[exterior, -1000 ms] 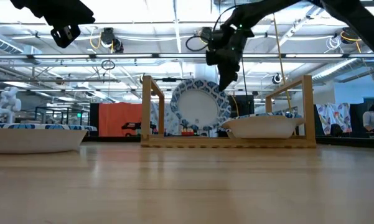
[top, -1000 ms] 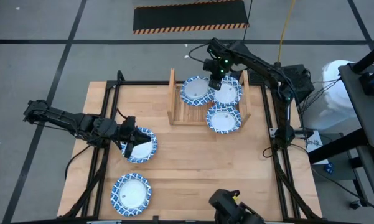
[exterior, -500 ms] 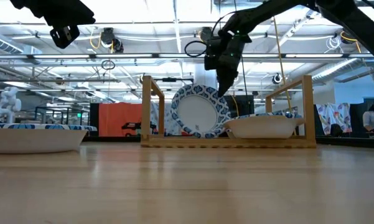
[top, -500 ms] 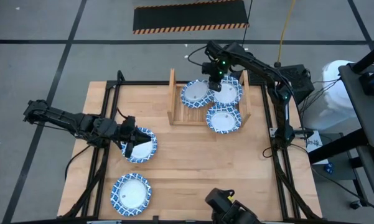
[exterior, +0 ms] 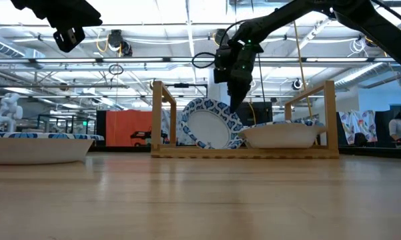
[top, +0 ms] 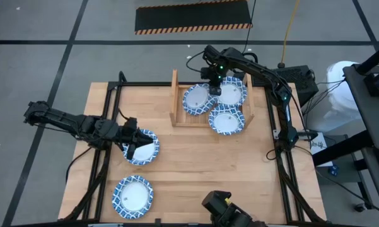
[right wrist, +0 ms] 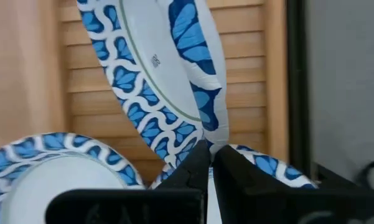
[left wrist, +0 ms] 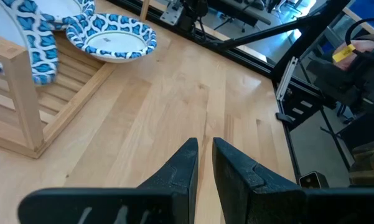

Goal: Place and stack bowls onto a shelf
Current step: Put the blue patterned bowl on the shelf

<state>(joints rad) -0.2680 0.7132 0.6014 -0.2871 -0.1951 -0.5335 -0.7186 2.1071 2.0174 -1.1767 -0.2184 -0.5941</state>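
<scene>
My right gripper point(top: 213, 84) is over the light-wood shelf point(top: 176, 107) at the far right, shut on a tilted blue-rimmed bowl point(top: 198, 99) point(exterior: 210, 124). Two more bowls lie there: one on the slats at the shelf's right point(top: 231, 93), one over the shelf's front edge point(top: 226, 120). My left gripper point(top: 131, 142) hangs high above a bowl point(top: 143, 149) on the table's left, shut on nothing, its fingers point(left wrist: 188, 163) a slit apart. Another bowl point(top: 133, 193) lies near the front edge. My right gripper pinches the bowl's upper rim point(right wrist: 213, 133) between its two fingers, at their free ends. The fingers come steeply from above. The bowl hangs tilted below them, white inside facing the table's near side, its lower rim point(exterior: 207, 146) down at the slats; whether it rests there I cannot tell.
The shelf's two upright side boards point(exterior: 158, 117) point(exterior: 329, 117) flank the bowls. Bare wooden tabletop point(top: 195, 170) lies between the shelf and the front edge. A darkly clad person is at the front edge.
My right gripper has sunk toward the shelf and shifted a little toward the table's left, rolling its wrist. The held bowl has come down with it and tipped further over, its lower rim now down at the slats.
</scene>
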